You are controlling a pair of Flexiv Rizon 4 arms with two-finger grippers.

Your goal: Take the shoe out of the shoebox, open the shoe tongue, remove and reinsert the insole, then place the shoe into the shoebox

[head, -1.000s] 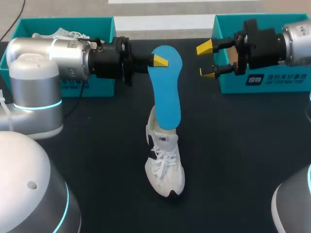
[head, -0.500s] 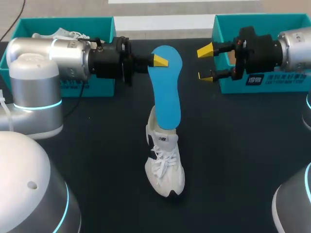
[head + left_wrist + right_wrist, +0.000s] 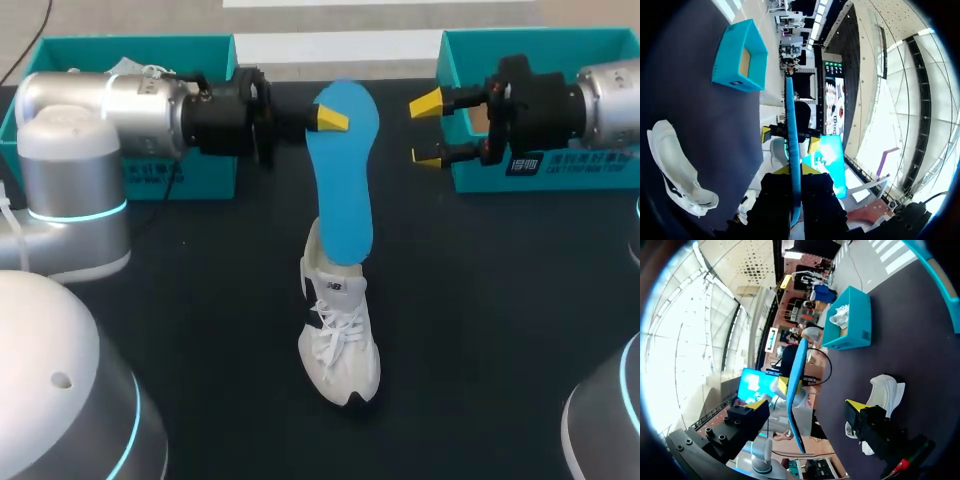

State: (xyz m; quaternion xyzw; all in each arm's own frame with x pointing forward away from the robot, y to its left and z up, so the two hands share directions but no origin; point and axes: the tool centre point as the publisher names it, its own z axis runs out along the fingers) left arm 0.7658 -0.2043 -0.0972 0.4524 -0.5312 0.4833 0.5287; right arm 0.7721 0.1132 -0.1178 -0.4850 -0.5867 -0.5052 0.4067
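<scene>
Insole (image 3: 342, 180) upright, lower end over shoe (image 3: 340, 340) heel, contact unclear; shoe on tabletop centre. Left gripper (image 3: 333, 120) jaws clamped on insole top. Right gripper (image 3: 428, 130) jaws wide open, empty, near insole. Step judged: insole removal. Next: keep lifting it.

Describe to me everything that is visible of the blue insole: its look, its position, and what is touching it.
The blue insole is a thin, flat, foot-shaped sheet of plain bright blue that looks like foam. From the left wrist it shows edge-on as a narrow line. The left gripper is shut on its wide end and holds it up. Its narrow end overlaps the opening of the white shoe in the head view; whether it is inside cannot be told. The right gripper is open and apart from it.
</scene>
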